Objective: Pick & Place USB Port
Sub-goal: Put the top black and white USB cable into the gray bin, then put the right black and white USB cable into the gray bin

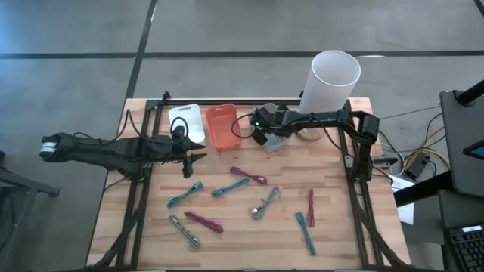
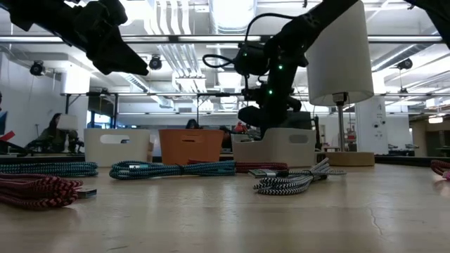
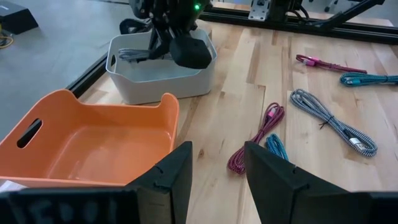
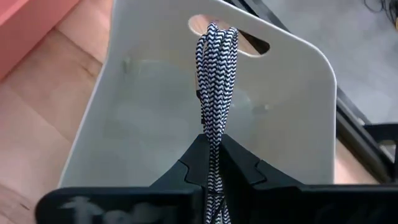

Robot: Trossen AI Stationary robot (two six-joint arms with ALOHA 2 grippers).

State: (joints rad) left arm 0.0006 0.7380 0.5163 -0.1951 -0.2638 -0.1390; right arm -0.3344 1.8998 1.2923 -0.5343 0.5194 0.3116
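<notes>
USB cable point(image 4: 214, 81) pinched in right pincer point(image 4: 213, 163), hanging over grey bin point(image 4: 292, 118); left pincer point(image 3: 216, 163) spread.

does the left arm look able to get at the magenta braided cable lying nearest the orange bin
Probably yes: the left gripper is open and empty, facing the magenta braided cable across bare wooden table, with nothing between them; the orange bin sits to one side.
</notes>
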